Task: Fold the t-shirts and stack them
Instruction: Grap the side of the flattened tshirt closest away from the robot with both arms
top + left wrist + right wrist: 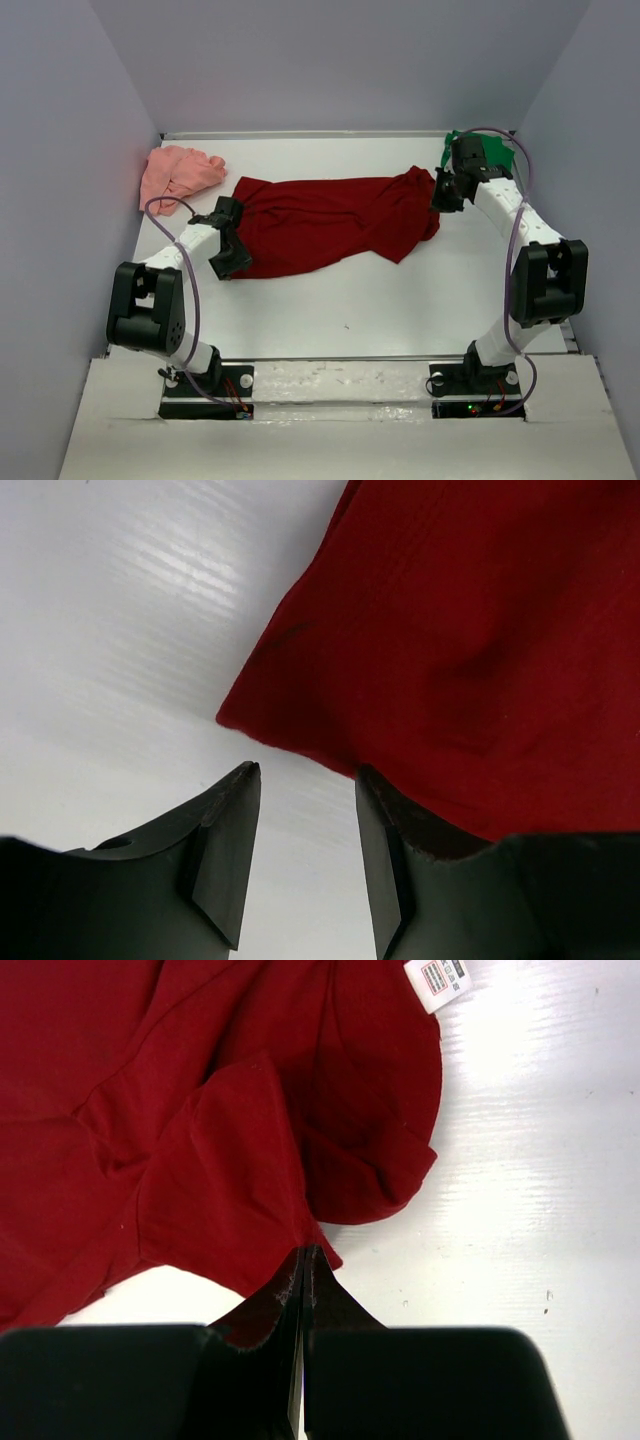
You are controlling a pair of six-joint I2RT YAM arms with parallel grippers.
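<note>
Top view: red shirt (330,222) lies spread and wrinkled across the middle of the table (350,300), long side running left to right. Left gripper (228,250) is at its left edge, right gripper (440,190) at its right edge. Pink shirt (180,172) is bunched in the far left corner. Green shirt (495,150) is in the far right corner, mostly hidden behind the right arm. Nothing is folded or stacked yet.

Count: 3 shirts (1 red, 1 pink, 1 green), 2 grippers.

Risk here: the green shirt sits right against the right arm's wrist. I think a wide swing could snag it or drag it along.

Left wrist view: left gripper (305,775) is parted, with bare table showing in the gap, so it holds nothing. The red shirt (460,650) has its corner just ahead of the tips and lies over the outer side of one finger (385,860).

Risk: the corner is off to one side of the gap. If I close as is, I expect to catch air or only a sliver of hem.

Right wrist view: right gripper (303,1255) is clamped tight on a thin fold of the red shirt (200,1130). One white label (437,980) shows at the cloth edge.

Risk: the pinch is small and right at the fingertips, so a hard pull may slip it. With only this side held, any lift or tug would likely drag and bunch the shirt, not stretch it flat.
</note>
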